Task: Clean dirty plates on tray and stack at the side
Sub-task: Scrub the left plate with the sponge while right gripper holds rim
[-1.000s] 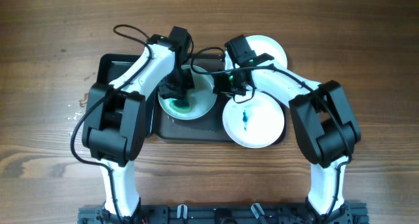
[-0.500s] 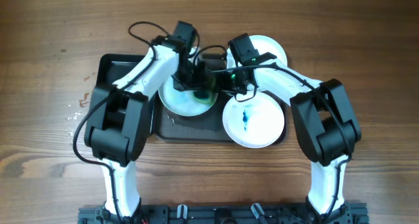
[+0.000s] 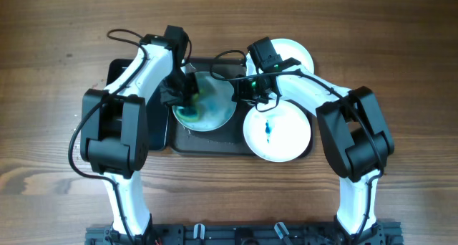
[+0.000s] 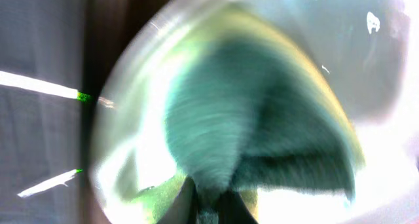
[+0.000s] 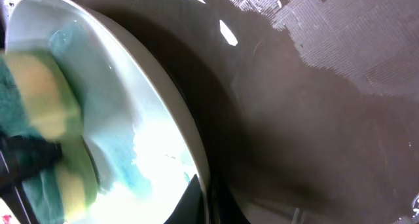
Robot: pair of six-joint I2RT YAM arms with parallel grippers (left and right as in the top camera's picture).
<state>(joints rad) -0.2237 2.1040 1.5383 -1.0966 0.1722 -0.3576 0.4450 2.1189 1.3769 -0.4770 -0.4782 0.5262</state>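
Right claw pinching plate rim, left claw pressing sponge inside

Wooden table, yellow-green sponge

Seen from overhead, the 2 arms crowd the middle of the tray. The left gripper, clamped on a sponge, presses onto the middle plate. The right gripper pinches that plate's right rim, leaving little gap between them. The streaked plate fills the tray's right end. The far plate lies partly under the right arm. Bare table lies open to the left, right, far side, and near side between the 2 arm bases.
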